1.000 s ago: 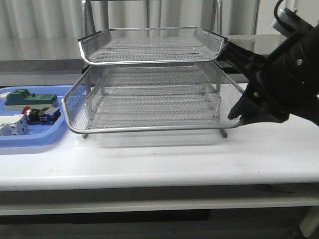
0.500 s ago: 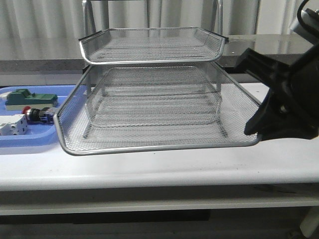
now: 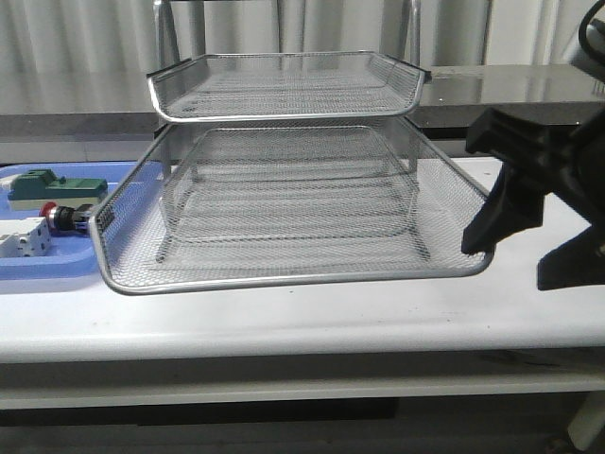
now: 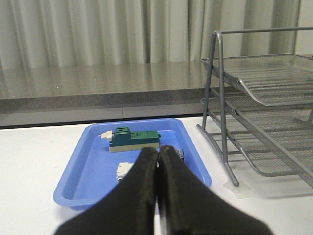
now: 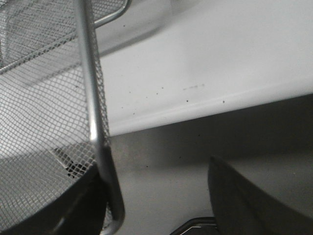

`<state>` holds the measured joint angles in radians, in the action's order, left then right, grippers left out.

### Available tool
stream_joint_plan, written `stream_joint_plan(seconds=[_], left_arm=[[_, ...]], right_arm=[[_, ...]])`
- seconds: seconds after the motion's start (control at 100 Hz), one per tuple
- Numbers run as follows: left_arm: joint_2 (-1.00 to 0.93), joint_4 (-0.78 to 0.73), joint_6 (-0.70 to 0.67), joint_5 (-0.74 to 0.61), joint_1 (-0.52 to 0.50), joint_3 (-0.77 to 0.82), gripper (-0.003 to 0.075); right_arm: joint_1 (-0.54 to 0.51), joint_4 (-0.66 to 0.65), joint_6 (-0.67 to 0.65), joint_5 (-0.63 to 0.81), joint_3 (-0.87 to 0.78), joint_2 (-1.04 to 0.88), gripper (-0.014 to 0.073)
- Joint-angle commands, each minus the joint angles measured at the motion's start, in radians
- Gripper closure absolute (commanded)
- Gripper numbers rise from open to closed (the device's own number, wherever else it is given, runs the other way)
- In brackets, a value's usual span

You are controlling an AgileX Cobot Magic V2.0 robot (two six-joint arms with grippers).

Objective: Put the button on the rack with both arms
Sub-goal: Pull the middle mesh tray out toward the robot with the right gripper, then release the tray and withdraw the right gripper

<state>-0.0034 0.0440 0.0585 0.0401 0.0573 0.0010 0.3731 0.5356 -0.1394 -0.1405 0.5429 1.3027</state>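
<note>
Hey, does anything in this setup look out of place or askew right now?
Only the rack's lower tray: it is slid well forward of the top tray, and the right gripper is open by its front corner. The button lies in the blue tray. Nothing looks spilled or damaged.

One wire-mesh rack [image 3: 284,170] stands on the single bench [image 3: 378,312], with two mesh trays visible. One blue plastic tray [image 4: 93,171] holds one button [image 3: 66,216], one green block [image 4: 134,139] and one white block [image 3: 24,238]. Two grippers show: left [image 4: 158,161], right [image 3: 496,222].
</note>
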Motion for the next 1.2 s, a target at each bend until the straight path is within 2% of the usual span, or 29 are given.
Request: stream_joint_plan(seconds=[0.0,0.2,0.46,0.64,0.86,1.07,1.19], left_arm=[[-0.035,0.006,-0.011,-0.08,-0.001,0.046,0.0741],[-0.035,0.006,-0.011,-0.08,-0.001,0.046,0.0741],[-0.035,0.006,-0.011,-0.08,-0.001,0.046,0.0741],[-0.035,0.006,-0.011,-0.08,-0.001,0.046,0.0741],[-0.035,0.006,-0.011,-0.08,-0.001,0.046,0.0741],[-0.035,0.006,-0.011,-0.08,-0.001,0.046,0.0741],[-0.035,0.006,-0.011,-0.08,-0.001,0.046,0.0741]], right_arm=[[-0.019,-0.048,0.008,0.044,0.013,-0.074,0.0145],[-0.02,-0.088,0.008,0.012,0.013,-0.181,0.0145],[-0.035,-0.179,0.008,-0.105,0.019,-0.29,0.0145],[-0.109,-0.314,0.008,-0.279,0.071,-0.369,0.0148],[-0.201,-0.494,0.007,-0.531,0.208,-0.462,0.0148],[-0.242,-0.601,0.007,-0.666,0.288,-0.565,0.0148],[-0.245,-0.614,0.006,-0.711,0.29,-0.631,0.0162]])
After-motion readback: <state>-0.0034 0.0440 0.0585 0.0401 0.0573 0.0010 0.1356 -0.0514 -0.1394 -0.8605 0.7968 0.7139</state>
